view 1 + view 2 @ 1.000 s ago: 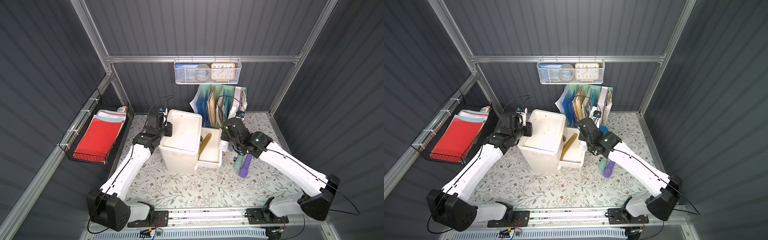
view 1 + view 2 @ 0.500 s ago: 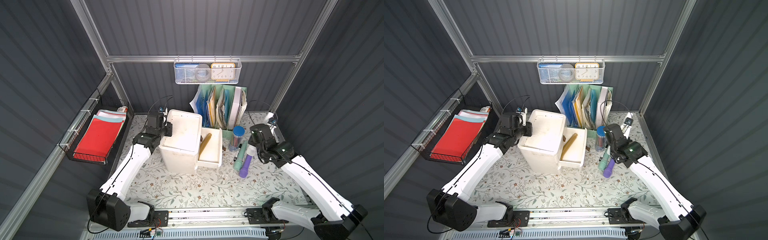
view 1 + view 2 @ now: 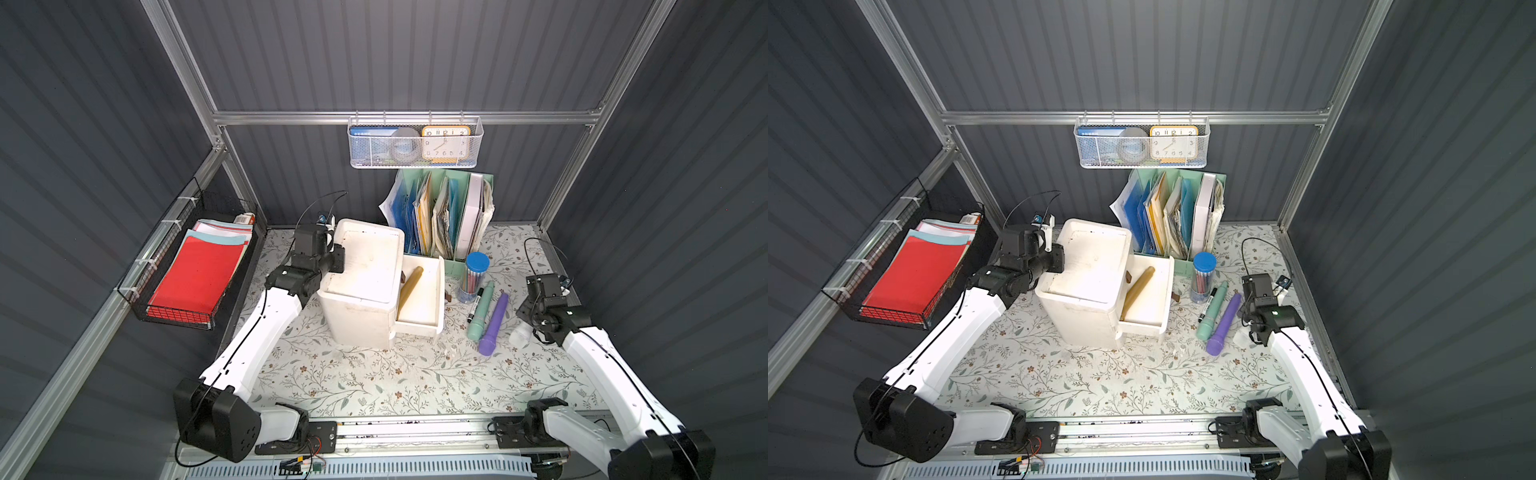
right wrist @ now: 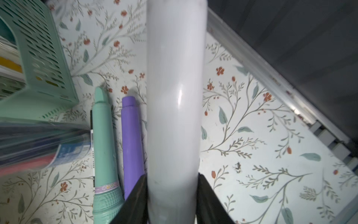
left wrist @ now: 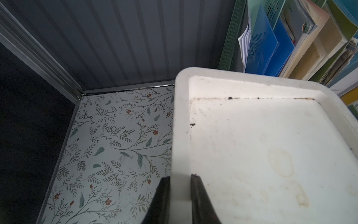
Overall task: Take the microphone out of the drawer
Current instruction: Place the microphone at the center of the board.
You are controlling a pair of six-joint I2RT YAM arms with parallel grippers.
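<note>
Low and right of centre in both top views, the right gripper (image 4: 172, 177) hangs over the floral mat (image 3: 374, 374). Its two black fingers (image 4: 135, 201) are closed partway against the sides of the white microphone (image 4: 175, 87), which is clear of the drawer; whether it touches the mat I cannot tell. Just left of it the purple microphone (image 3: 492, 320), the teal microphone (image 3: 480, 309) and a black marker (image 3: 474, 305) lie side by side on the mat. Nearer mid-frame the drawer (image 3: 415, 329) stands pulled out of the white drawer unit (image 3: 370, 262), with a tan cylinder (image 3: 409, 286) lying slantwise inside. At the unit's left edge the left gripper (image 5: 180, 177) is pinched tight on the raised rim. Farther back stand a blue-lidded pen tub (image 3: 477, 262) and a green file rack (image 3: 438, 183). On the rear wall, in the upper middle, hangs a wire basket (image 3: 415, 165) holding a clock (image 3: 446, 143).
</note>
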